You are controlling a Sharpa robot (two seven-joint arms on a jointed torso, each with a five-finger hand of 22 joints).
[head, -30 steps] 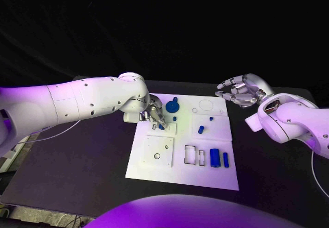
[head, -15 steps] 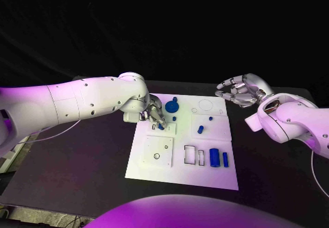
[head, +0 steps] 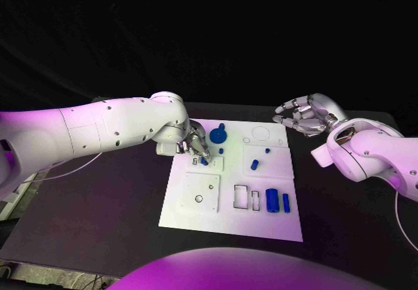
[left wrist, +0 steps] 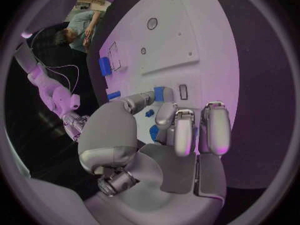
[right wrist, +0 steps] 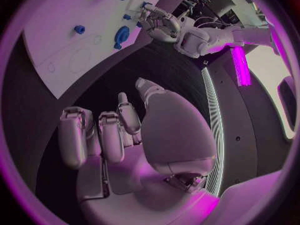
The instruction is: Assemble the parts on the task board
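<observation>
On the black table (head: 104, 205) lies one white task board (head: 234, 184), a flat rectangular plate in the middle, reaching from the near side toward the far edge. Its surface carries outlined recesses: a square panel with a small hole at near left, two narrow rectangular slots beside it, and a faint circle outline at far right.

Seven blue parts can be counted on it. One large rounded part (head: 218, 135) sits at the far middle. One tiny part (head: 221, 150) lies just near of it. Another tiny one (head: 268, 151) is to the right, with a short peg (head: 255, 164) near that. Two upright-lying cylinders rest at near right, a thick one (head: 272, 200) and a thin one (head: 287, 203), side by side.

One left hand (head: 192, 145) is lowered over the board's far left part, fingers pointing down; a blue piece (head: 205, 161) shows at its fingertips (left wrist: 164, 94), and whether it is pinched or merely touched cannot be told.

One right hand (head: 302, 115) hovers off the board's far right corner, fingers loosely curled and apart, holding nothing.
</observation>
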